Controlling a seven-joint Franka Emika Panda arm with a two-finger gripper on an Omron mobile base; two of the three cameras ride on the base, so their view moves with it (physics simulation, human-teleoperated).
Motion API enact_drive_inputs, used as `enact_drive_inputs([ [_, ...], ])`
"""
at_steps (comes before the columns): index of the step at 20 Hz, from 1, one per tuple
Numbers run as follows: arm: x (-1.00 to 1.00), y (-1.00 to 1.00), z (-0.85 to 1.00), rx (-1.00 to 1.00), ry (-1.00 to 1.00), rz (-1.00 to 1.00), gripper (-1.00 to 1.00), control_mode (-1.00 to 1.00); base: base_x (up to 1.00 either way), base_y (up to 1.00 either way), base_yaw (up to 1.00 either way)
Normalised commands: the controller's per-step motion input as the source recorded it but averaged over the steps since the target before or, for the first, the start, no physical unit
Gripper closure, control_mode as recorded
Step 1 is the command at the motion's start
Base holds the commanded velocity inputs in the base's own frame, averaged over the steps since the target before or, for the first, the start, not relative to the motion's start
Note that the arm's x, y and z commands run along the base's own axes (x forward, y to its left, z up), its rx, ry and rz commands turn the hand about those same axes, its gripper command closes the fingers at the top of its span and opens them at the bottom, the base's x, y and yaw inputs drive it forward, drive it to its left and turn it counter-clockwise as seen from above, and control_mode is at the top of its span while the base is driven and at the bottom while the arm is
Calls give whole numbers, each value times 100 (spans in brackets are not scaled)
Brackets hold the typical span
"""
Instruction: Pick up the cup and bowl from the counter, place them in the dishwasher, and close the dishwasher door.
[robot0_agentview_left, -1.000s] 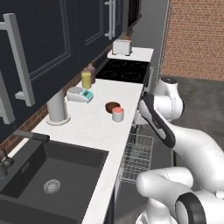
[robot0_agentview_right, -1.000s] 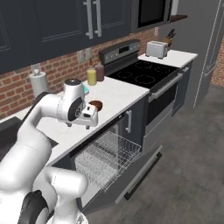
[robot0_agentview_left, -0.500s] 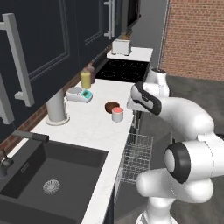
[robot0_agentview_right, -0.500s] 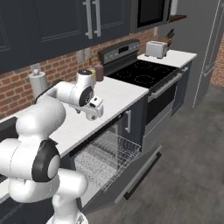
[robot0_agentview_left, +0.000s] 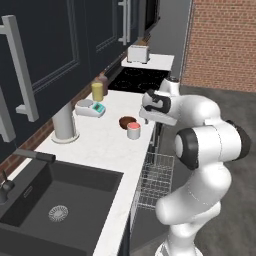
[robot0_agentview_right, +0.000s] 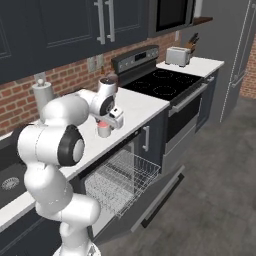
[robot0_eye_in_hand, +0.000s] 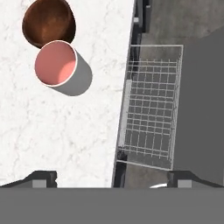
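- I have the gripper (robot0_eye_in_hand: 111, 177) looking straight down over the front edge of the counter (robot0_eye_in_hand: 65, 144); its fingertips (robot0_eye_in_hand: 41, 177) stand spread wide, nothing between them.
- In the left base view the hand (robot0_agentview_left: 152, 107) hangs above the counter edge, just right of the cup (robot0_agentview_left: 133, 130) and apart from it.
- Cup (robot0_eye_in_hand: 56, 63) stands upright on the counter, salmon inside facing up.
- Bowl (robot0_eye_in_hand: 49, 22) sits right behind the cup; their rims look to be touching or nearly so, I cannot tell which.
- From the left base view the bowl (robot0_agentview_left: 127, 121) is the farther of the two, both near the front edge.
- Dishwasher door (robot0_agentview_right: 150, 210) is dropped open, and the wire rack (robot0_agentview_right: 122, 180) is pulled out over it with nothing in it.
- In the hand view the rack (robot0_eye_in_hand: 151, 109) lies below and beside the counter edge.
- Farther left on the counter: a grey scale (robot0_agentview_left: 90, 108), a yellow jar (robot0_agentview_left: 97, 91), and a paper towel roll (robot0_agentview_left: 63, 122) near the wall.
- Sink (robot0_agentview_left: 55, 205) lies at the near end, cooktop (robot0_agentview_left: 140, 78) and toaster (robot0_agentview_left: 137, 53) at the far end.
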Motion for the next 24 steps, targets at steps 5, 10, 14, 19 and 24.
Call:
enact_drive_inputs([
  [5, 75, 0, -24, 0, 0, -5, -100, -100, 0, 0, 0],
  [10, 45, 4, -25, 0, 0, -2, -100, -100, 0, 0, 0],
  [14, 11, 7, -35, 1, 0, 0, -100, -100, 0, 0, 0],
  [19, 11, 14, -30, 0, 0, 0, -100, -100, 0, 0, 0],
  [24, 31, 32, -20, 0, 0, 0, -100, -100, 0, 0, 0],
])
